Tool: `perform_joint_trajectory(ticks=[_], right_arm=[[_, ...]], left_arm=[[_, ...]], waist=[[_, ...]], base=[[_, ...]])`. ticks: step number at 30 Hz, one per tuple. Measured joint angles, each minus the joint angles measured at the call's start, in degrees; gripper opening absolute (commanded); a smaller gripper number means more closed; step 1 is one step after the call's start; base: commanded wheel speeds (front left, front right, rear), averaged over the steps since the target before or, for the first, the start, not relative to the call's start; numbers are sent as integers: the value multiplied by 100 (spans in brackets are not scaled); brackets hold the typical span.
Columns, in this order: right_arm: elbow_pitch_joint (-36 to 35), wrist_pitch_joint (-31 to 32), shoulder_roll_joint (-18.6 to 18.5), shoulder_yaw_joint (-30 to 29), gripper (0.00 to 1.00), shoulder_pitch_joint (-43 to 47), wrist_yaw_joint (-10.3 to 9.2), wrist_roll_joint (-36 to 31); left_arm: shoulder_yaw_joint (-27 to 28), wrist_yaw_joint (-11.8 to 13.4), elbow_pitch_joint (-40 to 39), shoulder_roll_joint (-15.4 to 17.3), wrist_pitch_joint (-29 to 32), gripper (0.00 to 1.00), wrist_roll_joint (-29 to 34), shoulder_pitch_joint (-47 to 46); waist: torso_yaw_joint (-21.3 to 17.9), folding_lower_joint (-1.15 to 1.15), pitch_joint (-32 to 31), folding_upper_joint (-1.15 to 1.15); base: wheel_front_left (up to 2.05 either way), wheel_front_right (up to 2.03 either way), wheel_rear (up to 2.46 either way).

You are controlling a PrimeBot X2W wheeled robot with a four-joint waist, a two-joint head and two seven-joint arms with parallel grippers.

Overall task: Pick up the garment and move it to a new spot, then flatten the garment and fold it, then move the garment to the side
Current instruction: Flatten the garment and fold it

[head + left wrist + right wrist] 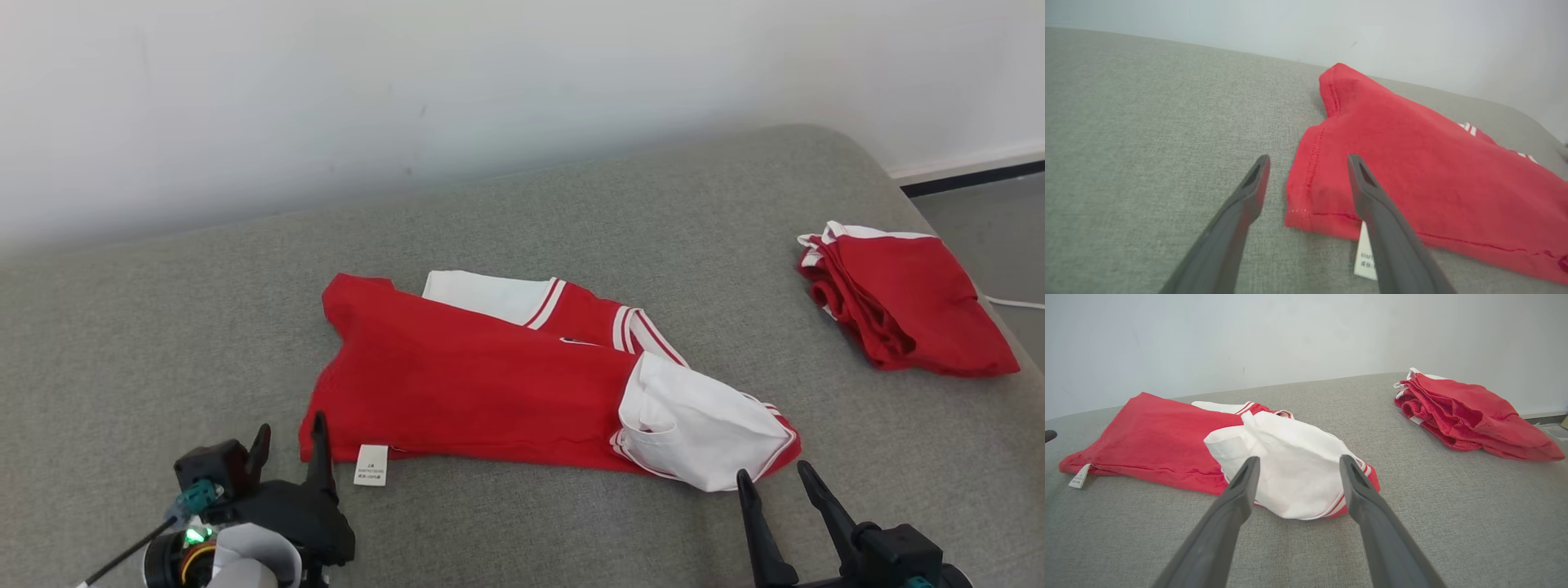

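Observation:
A red garment (465, 384) with white sleeves and striped trim lies folded lengthwise across the middle of the grey cushion; a white label hangs at its near left corner. My left gripper (290, 437) stands open at that corner, one finger over the red hem (1306, 192) and the other over bare fabric. My right gripper (775, 479) is open just short of the white sleeve (1294, 469) at the garment's right end. Nothing sits between either pair of fingers.
A second red garment (906, 298) lies bunched near the right edge of the cushion (163, 327). A white wall (408, 82) runs behind it. Floor and a dark baseboard (980, 175) show at the far right.

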Motion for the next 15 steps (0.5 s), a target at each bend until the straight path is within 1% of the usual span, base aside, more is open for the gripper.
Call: perform_joint_trajectory(ticks=[6, 8, 15], right_arm=[[-44, 21, 1, -140, 100, 54, 0, -4], [-70, 22, 1, -204, 100, 90, 0, -21], [-185, 24, 0, -470, 100, 118, 0, -45]], left_arm=[[34, -29, -431, -11, -230, 100, 94, 432], [56, -29, -668, 4, -255, 100, 225, 649], [278, -68, -2117, -52, -268, 100, 699, 1627]], waist=[[132, 0, -98, 0], [191, 0, -138, 0], [455, 0, -260, 0]], base=[[0, 0, 0], [0, 0, 0], [0, 0, 0]])
